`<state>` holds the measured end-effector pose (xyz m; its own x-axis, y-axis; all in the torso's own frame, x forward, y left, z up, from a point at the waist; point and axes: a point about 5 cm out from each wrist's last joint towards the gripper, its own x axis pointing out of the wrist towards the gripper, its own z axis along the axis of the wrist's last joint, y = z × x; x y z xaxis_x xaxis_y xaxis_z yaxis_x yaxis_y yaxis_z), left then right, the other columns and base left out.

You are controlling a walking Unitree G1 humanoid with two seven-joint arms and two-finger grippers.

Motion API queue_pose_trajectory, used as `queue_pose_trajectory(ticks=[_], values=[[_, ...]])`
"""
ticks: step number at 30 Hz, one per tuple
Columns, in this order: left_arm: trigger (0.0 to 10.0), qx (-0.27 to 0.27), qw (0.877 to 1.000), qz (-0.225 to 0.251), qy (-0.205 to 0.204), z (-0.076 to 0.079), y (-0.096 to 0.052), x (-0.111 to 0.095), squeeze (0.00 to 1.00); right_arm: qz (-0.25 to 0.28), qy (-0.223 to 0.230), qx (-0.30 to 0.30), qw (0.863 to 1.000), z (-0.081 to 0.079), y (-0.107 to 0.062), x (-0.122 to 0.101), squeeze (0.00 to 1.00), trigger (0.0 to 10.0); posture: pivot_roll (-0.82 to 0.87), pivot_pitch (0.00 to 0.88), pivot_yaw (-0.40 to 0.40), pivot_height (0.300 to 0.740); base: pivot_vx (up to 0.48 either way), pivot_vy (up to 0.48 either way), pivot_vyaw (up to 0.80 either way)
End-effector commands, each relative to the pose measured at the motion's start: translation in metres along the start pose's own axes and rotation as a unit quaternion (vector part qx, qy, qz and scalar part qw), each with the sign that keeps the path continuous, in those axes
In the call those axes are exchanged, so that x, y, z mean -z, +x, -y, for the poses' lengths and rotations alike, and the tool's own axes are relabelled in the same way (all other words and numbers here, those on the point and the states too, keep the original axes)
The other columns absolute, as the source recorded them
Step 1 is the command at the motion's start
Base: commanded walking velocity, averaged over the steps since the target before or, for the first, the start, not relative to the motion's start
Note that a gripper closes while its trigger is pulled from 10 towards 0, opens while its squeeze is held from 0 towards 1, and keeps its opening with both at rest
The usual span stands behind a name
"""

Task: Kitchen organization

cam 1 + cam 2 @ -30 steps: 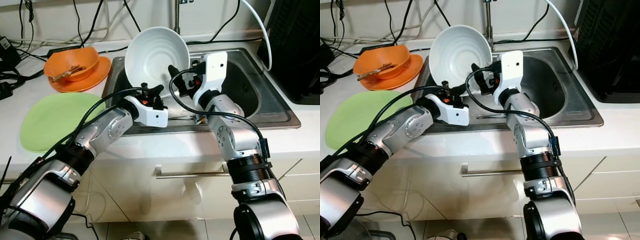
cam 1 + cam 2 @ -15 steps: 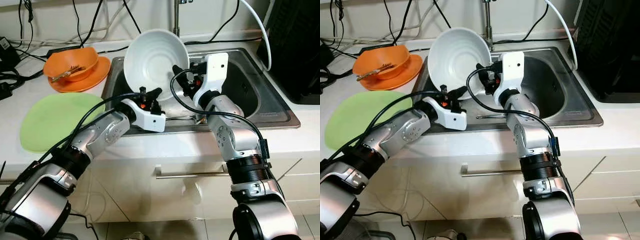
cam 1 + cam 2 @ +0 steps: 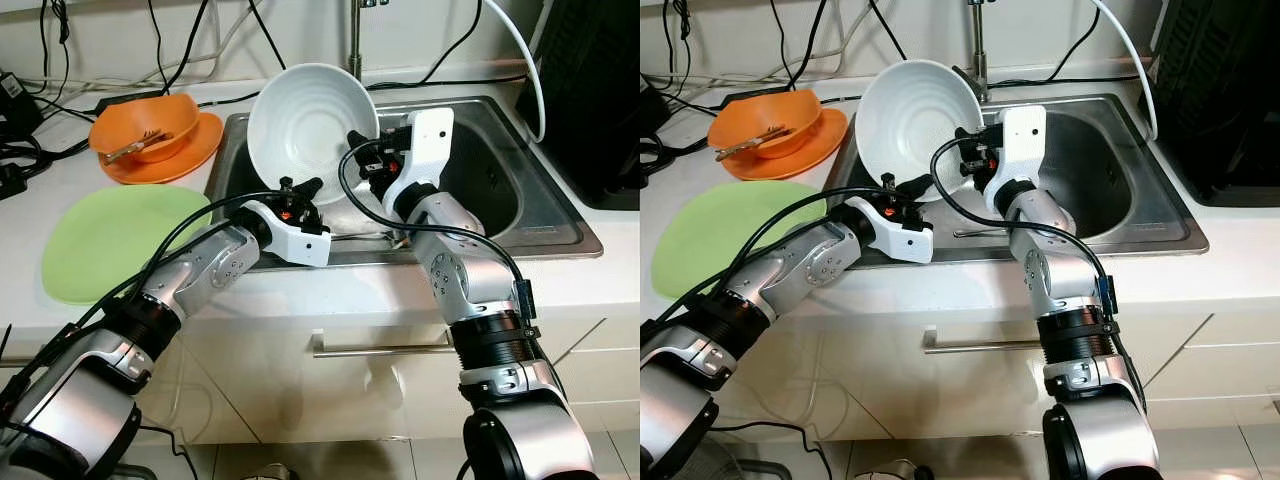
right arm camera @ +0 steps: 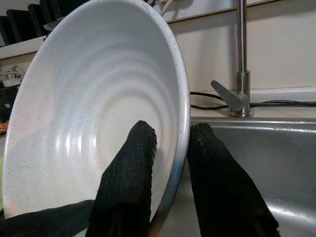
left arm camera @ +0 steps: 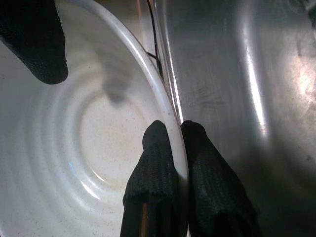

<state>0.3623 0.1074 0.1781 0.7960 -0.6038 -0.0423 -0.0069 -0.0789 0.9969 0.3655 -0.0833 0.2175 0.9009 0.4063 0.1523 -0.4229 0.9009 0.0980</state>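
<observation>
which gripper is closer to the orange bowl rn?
Left. The left gripper pinches the white bowl's lower rim over the sink, on the orange bowl's side; the right gripper grips the right-hand rim, farther away.

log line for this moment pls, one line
left gripper: shut on white bowl rim | right gripper: shut on same rim | bowl tilted on edge over sink | orange bowl, green plate on counter

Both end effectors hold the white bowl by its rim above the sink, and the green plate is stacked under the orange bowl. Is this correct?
Not quite. The left eye view shows the green plate lying alone on the counter; the orange bowl sits on an orange plate. Both end effectors, left and right, do pinch the white bowl rim.
</observation>
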Motion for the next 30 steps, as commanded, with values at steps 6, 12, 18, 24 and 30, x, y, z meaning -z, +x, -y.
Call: queue_pose_trajectory(ticks=[6,12,18,24,30], values=[[10.0,-0.042,0.999,-0.012,0.007,-0.017,-0.003,0.009,1.00,-0.010,0.005,0.018,1.000,0.006,-0.001,0.002,0.00,0.0,0.14,0.018,0.112,0.740,0.000,0.000,0.00],[10.0,-0.074,0.997,-0.019,0.024,-0.026,-0.003,0.010,1.00,-0.016,0.008,0.025,1.000,0.007,-0.002,0.006,0.00,0.0,0.14,0.021,0.112,0.740,0.000,0.000,0.00],[10.0,-0.105,0.994,0.010,0.023,-0.034,-0.004,0.002,1.00,-0.023,0.012,0.053,0.998,0.013,-0.002,0.009,0.00,0.0,0.14,0.022,0.110,0.740,0.000,0.000,0.00],[10.0,-0.117,0.991,0.071,0.006,-0.034,-0.007,-0.014,0.90,-0.029,0.020,0.092,0.995,0.020,-0.001,0.012,0.00,0.0,0.15,0.023,0.109,0.740,0.000,0.000,0.00],[10.0,-0.110,0.990,0.085,-0.007,-0.030,-0.010,-0.018,0.00,-0.024,0.031,0.131,0.991,0.026,-0.001,0.012,0.00,0.0,0.15,0.022,0.109,0.740,0.000,0.000,0.00]])
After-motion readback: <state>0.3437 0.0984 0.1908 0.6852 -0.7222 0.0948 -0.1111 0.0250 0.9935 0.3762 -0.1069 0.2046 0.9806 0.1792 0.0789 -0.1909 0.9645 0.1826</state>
